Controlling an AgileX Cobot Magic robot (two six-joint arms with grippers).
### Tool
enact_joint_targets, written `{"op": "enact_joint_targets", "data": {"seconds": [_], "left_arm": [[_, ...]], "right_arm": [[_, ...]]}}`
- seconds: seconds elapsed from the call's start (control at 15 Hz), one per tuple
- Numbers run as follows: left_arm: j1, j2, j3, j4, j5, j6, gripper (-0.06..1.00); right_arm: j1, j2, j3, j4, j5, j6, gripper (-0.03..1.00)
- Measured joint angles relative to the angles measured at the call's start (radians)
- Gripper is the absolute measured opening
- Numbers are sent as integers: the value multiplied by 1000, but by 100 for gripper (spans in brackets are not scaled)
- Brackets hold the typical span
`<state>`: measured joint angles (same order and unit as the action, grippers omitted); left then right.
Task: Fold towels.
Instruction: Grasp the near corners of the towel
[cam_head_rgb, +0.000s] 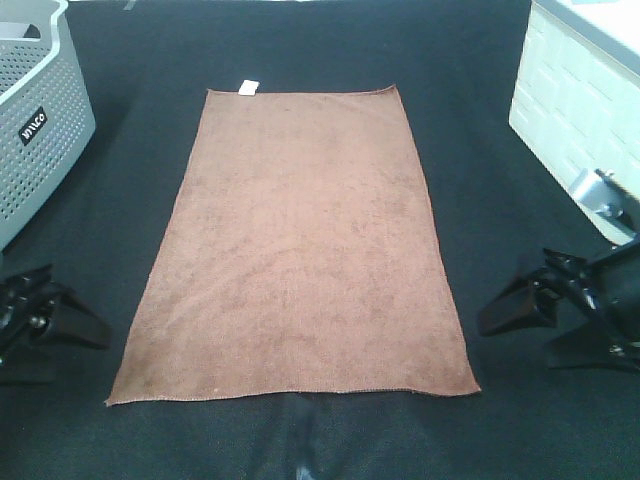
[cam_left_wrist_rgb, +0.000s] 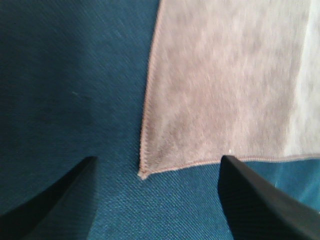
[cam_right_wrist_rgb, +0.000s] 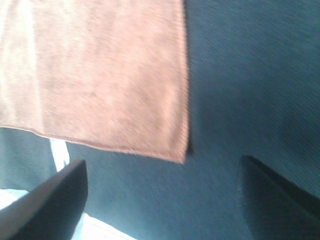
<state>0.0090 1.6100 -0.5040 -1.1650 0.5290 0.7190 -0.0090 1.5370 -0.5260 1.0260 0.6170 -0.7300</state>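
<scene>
Towel (cam_head_rgb: 295, 250) flat at desk (cam_head_rgb: 480, 100) centre, long axis near-to-far edge; L gripper (cam_left_wrist_rgb: 158, 159) open, empty, near its near-left corner; R gripper (cam_right_wrist_rgb: 162, 160) likewise by near-right corner. Arms abt equally close.

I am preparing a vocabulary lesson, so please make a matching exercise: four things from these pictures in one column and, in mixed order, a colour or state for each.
Things
1. towel
2. basket
3. tag
4. left gripper

Descriptions
A. white, at a far corner of the towel
B. open, holding nothing
C. grey, with small holes
D. brown, spread flat

Pairs: 1-D; 2-C; 3-A; 4-B
</scene>
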Motion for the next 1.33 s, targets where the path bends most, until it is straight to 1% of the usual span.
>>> {"op": "enact_joint_targets", "data": {"seconds": [0.13, 0.27, 0.33, 0.4, 0.53, 0.67, 0.87, 0.93, 1.0, 1.13, 1.2, 1.33], "left_arm": [[0, 50, -19, -46, 17, 56, 68], [0, 82, -40, -90, 17, 111, 71], [0, 102, -47, -129, 17, 165, 72], [0, 102, -47, -129, 17, 165, 72], [0, 135, -49, -192, 20, 260, 72], [0, 175, -51, -238, 24, 323, 72], [0, 211, -52, -280, 34, 371, 72], [-12, 216, -52, -299, 34, 392, 72], [-30, 224, -53, -328, 34, 415, 72], [-92, 261, -86, -359, 42, 440, 72], [-111, 276, -105, -362, 46, 440, 72], [-147, 308, -151, -366, 59, 431, 69]], "right_arm": [[0, 54, -2, 92, -11, -120, 77], [0, 104, -12, 131, -15, -175, 77], [0, 132, -13, 148, -15, -192, 77], [0, 132, -13, 148, -15, -192, 77], [0, 170, -35, 162, -16, -233, 77], [0, 207, -66, 170, -16, -240, 77], [0, 250, -71, 170, -1, -258, 77], [0, 263, -71, 173, 3, -260, 77], [0, 282, -73, 198, 19, -279, 76], [7, 322, -83, 247, 55, -311, 75], [28, 337, -89, 269, 66, -330, 75], [104, 369, -121, 286, 77, -338, 71]]}}
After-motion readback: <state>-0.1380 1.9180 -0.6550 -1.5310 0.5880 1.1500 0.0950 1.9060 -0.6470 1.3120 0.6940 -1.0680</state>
